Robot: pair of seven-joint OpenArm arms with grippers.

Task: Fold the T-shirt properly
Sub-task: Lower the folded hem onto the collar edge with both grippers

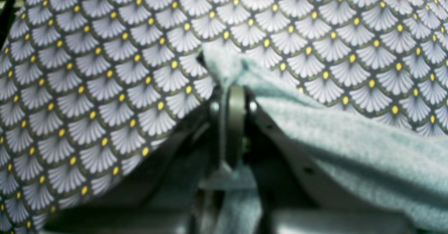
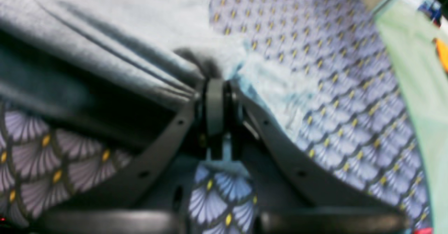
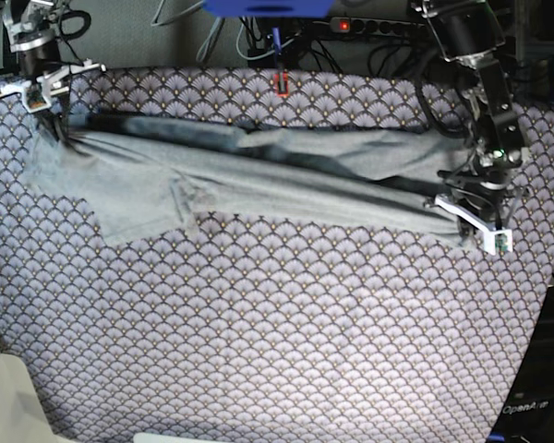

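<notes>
My left claw (image 1: 229, 78) is clenched on a bunched edge of the T-shirt (image 3: 258, 175), cloth spilling out past the jaws on one side. My right claw (image 2: 218, 73) is likewise clamped on a pinch of the shirt's fabric, with a dark seam line running away from it. Between the two claws the T-shirt hangs stretched in a long band across the far half of the tabletop (image 3: 277, 332), one sleeve trailing down onto the patterned cloth near my right claw. My worry is that both pinches look small: if I pull the arms further apart, an edge may slip free, or the sagging middle may crease the fold. No containers are in sight here.
</notes>
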